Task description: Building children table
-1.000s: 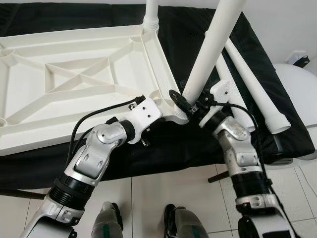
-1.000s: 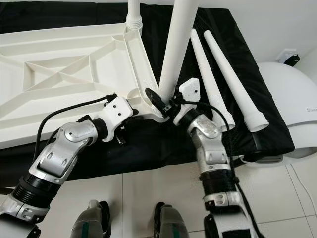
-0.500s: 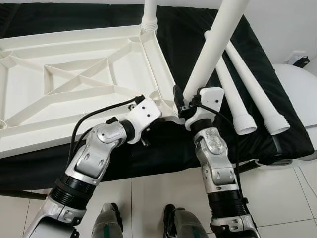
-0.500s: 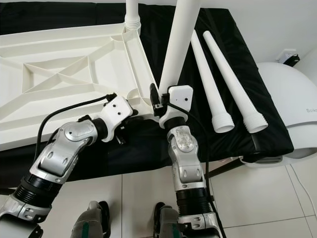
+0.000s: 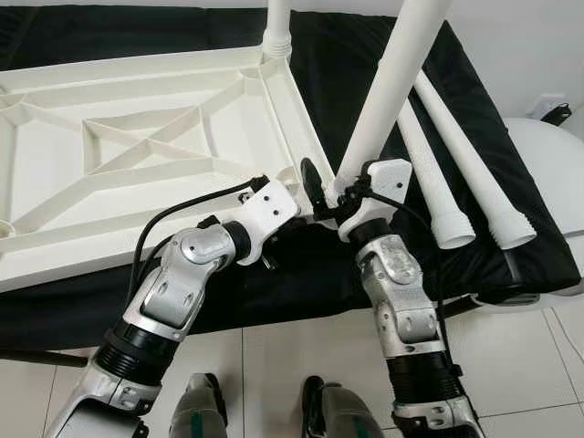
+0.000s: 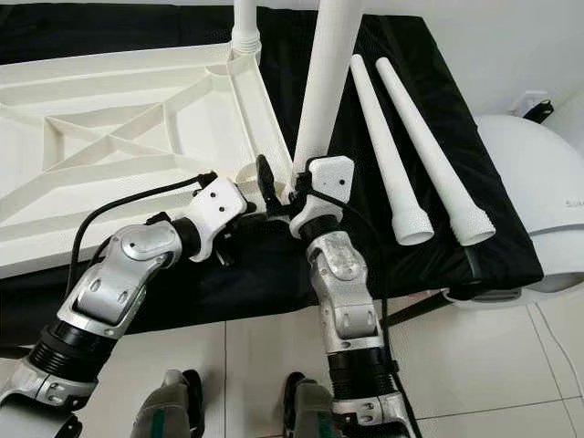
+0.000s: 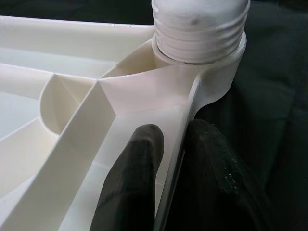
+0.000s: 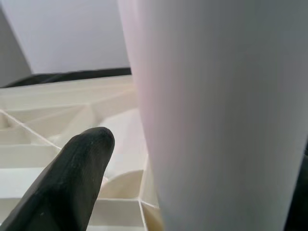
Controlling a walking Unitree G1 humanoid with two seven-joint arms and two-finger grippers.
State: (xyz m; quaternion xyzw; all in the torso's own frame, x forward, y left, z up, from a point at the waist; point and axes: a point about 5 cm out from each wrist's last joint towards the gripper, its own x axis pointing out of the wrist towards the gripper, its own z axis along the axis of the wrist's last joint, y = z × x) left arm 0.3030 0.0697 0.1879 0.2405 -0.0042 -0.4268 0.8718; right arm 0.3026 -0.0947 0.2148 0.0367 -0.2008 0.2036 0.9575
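A white table top (image 5: pixel 137 146) lies upside down on a black cloth. One white leg (image 5: pixel 278 27) stands in its far right corner socket. A second leg (image 5: pixel 388 82) stands tilted in the near right corner socket (image 7: pixel 199 33). My left gripper (image 7: pixel 175 132) is shut on the table top's rim just beside that socket. My right gripper (image 5: pixel 330 187) is open around the base of the second leg. One black finger (image 8: pixel 72 178) stands apart from the leg on the table side, and the other finger is hidden behind the leg.
Two loose white legs (image 5: pixel 424 173) (image 5: pixel 474 173) lie side by side on the black cloth (image 5: pixel 511 255) to the right. A rounded white object (image 5: pixel 547 155) stands past the cloth's right edge. Tiled floor (image 5: pixel 274 365) and my feet are below.
My right wrist has turned around the leg's base, and its visible finger has moved away from the leg toward the table side. The left gripper keeps its hold on the rim.
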